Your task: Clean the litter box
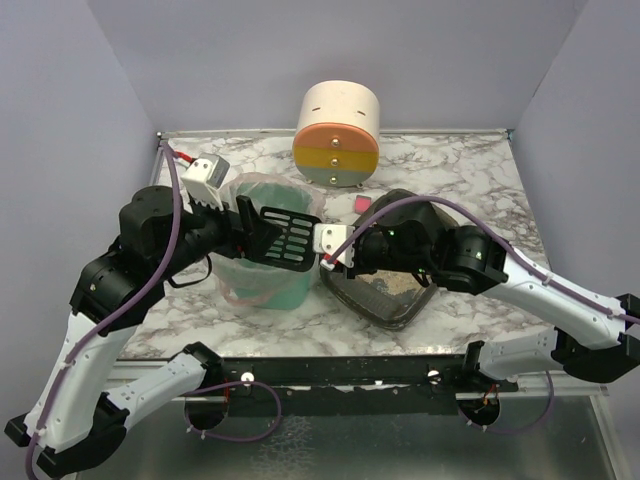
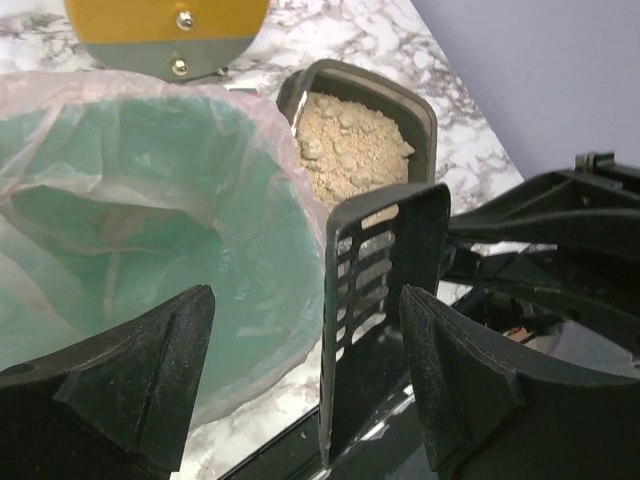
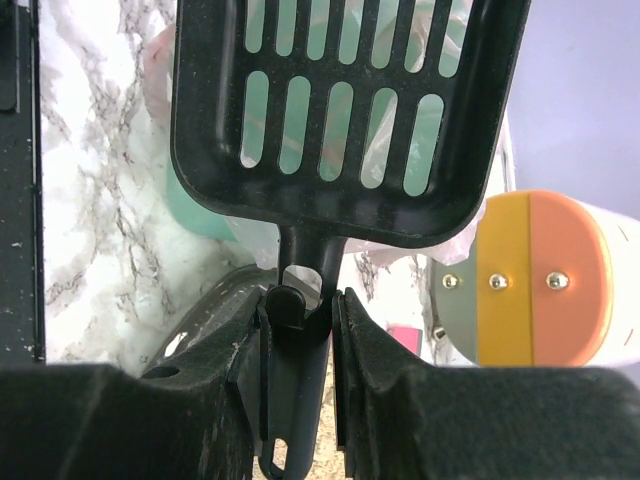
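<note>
Emptying step, probably: slotted scoop (image 3: 340,150) poised over the green bin (image 1: 262,285), pinched at its handle by the right gripper (image 3: 305,300), arm stretched left across the litter box (image 2: 430,125) (just right of the bin). Next, likely a tip or shake. Left gripper (image 2: 305,310) spread wide at the bin's left rim.

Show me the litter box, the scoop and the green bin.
litter box (image 2: 428,128): left wrist view, right rim.
scoop (image 3: 320,210): right wrist view, strip below slots.
green bin (image 1: 272,288): top external view, near wall.
</note>
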